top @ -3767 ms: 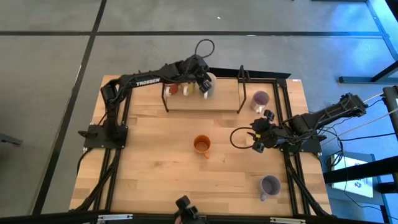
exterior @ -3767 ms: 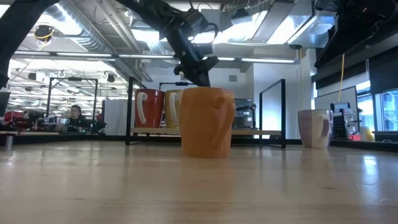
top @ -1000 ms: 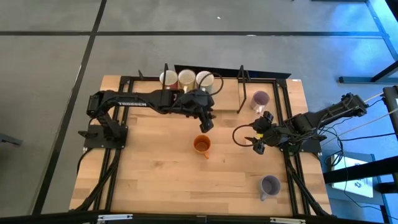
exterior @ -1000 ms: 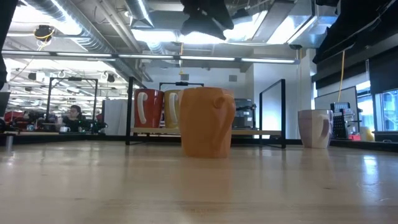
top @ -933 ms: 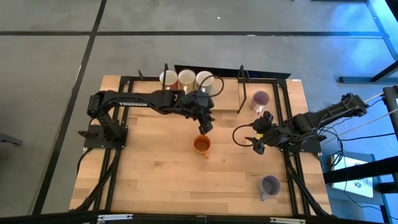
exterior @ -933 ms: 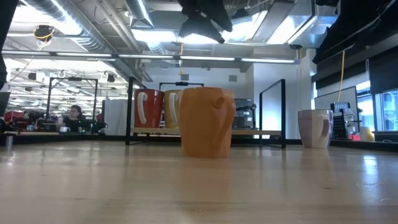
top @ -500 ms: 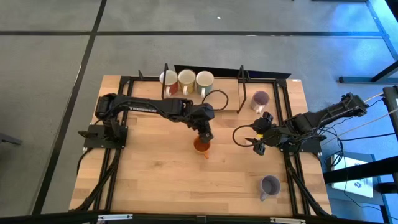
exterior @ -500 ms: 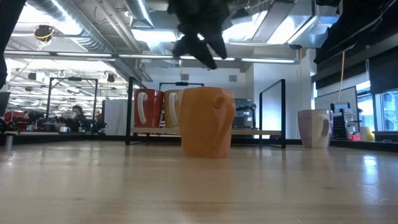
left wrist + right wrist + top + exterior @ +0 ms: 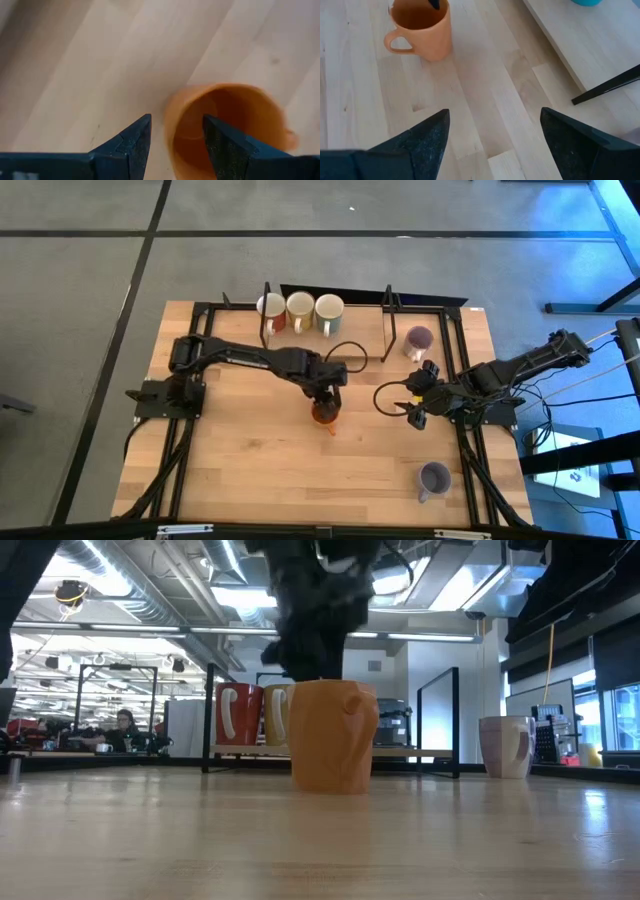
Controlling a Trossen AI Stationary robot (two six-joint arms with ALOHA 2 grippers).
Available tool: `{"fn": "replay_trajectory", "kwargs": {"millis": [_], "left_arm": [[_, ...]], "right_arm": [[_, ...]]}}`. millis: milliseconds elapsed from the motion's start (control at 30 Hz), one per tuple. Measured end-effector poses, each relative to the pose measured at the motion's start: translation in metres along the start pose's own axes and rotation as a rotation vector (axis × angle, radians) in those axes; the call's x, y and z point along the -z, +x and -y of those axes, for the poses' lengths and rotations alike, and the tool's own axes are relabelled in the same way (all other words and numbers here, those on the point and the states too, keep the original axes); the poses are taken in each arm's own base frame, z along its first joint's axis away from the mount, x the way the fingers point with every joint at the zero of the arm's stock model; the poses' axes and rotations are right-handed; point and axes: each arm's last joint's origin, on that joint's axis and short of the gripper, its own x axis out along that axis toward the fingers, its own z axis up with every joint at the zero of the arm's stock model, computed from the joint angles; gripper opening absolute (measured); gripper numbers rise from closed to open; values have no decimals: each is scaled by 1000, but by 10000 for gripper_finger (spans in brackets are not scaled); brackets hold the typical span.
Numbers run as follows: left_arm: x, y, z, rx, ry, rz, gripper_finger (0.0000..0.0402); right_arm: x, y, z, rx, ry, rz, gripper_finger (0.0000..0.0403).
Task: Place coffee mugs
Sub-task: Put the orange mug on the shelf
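the table [image 9: 250,460] is pale wooden planking with black rails along its edges, standing on a grey concrete floor [image 9: 80,280] crossed by dark seams. at the far edge a low wooden shelf [image 9: 355,340] between black uprights holds three mugs in a row [image 9: 300,308]; from table height the nearest of them shows red with a white handle [image 9: 238,715]. a pale purple mug [image 9: 418,340] stands just beside the shelf's right upright, and another purple mug [image 9: 434,477] sits near the front right corner.

the orange mug [image 9: 324,414] stands upright around the middle of the boards. the left gripper [image 9: 172,137] is right over it, fingers spread, one finger inside the mouth and the other outside the rim, not yet closed on the wall. the right gripper [image 9: 492,125] waits raised by the right side rail, fingers wide apart, facing the orange mug.

beyond the table the room is an open workshop with ceiling ducts and strip lights [image 9: 130,600], and a person [image 9: 125,725] sits at a desk far off.
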Motion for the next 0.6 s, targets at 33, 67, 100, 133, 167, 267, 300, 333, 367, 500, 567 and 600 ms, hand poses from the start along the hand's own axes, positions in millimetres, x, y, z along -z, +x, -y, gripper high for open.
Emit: {"fn": "replay_trajectory", "kwargs": {"millis": [33, 67, 100, 133, 167, 267, 300, 333, 367, 500, 567, 600], "left_arm": [[1, 5, 0, -4, -7, -21, 172], [3, 9, 1, -6, -11, -40, 172], [4, 14, 2, -8, -15, -53, 172], [5, 18, 2, -16, -21, -70, 172], [6, 22, 2, -25, -26, -87, 172], [5, 24, 1, -29, -30, -88, 171], [5, 24, 1, -29, -30, -83, 168], [5, 24, 1, -28, -30, -81, 163], [5, 24, 1, -28, -23, -83, 156], [6, 24, -1, -24, 12, -108, 104], [6, 24, -1, -23, 46, -106, 68], [5, 24, -1, -24, 69, -100, 49]], "right_arm": [[0, 0, 0, 0, 0, 0, 298], [0, 0, 0, 1, 0, 0, 298], [0, 0, 0, 2, -1, -2, 298], [0, 0, 0, 2, -2, -2, 298], [0, 0, 0, 3, -1, -1, 298], [0, 0, 0, 5, -1, 1, 298], [0, 0, 0, 7, -1, 2, 298], [0, 0, 0, 7, -1, 1, 298], [0, 0, 0, 8, -1, 2, 298], [0, 0, 0, 9, -4, 3, 298], [0, 0, 0, 9, -7, 3, 298], [0, 0, 0, 10, -8, 4, 298]]}}
